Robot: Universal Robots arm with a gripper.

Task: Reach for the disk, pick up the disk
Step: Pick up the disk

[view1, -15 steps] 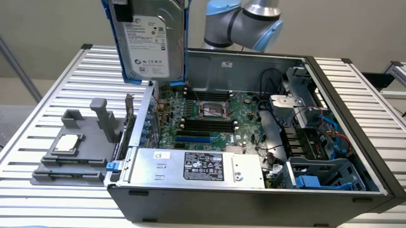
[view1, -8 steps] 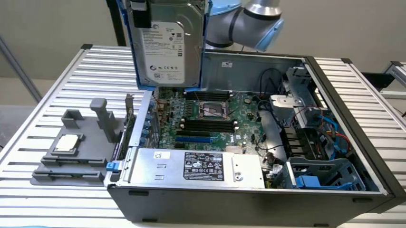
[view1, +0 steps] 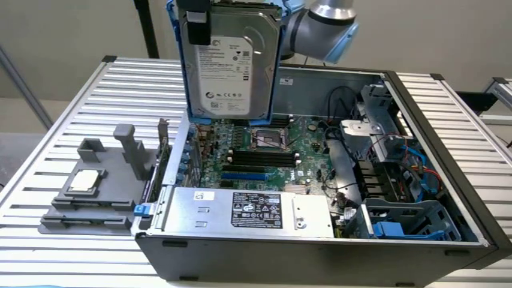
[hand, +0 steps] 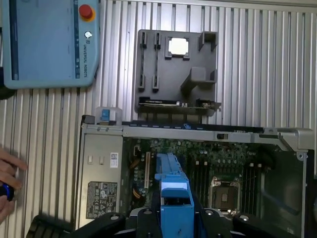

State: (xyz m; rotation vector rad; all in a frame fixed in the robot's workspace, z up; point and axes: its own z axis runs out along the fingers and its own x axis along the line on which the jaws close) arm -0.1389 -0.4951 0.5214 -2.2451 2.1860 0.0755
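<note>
The disk (view1: 232,66), a silver-grey hard drive with a white label in a bright blue carrier, hangs upright in the air above the back of the open computer case (view1: 448,150). My gripper (view1: 194,18) is shut on its upper end, with a black finger lying over the drive's top corner. In the wrist view the disk (hand: 173,183) appears edge-on as a blue strip running out from my gripper (hand: 174,210) over the motherboard (hand: 198,168). It touches nothing else.
Below lie the motherboard (view1: 264,144), a power supply (view1: 248,210) and a drive bay with blue brackets (view1: 396,228). A grey fixture (view1: 96,198) holding a small square chip (view1: 84,180) sits beside the case. A teach pendant (hand: 49,42) and a person's hand (hand: 7,173) are on the slatted table.
</note>
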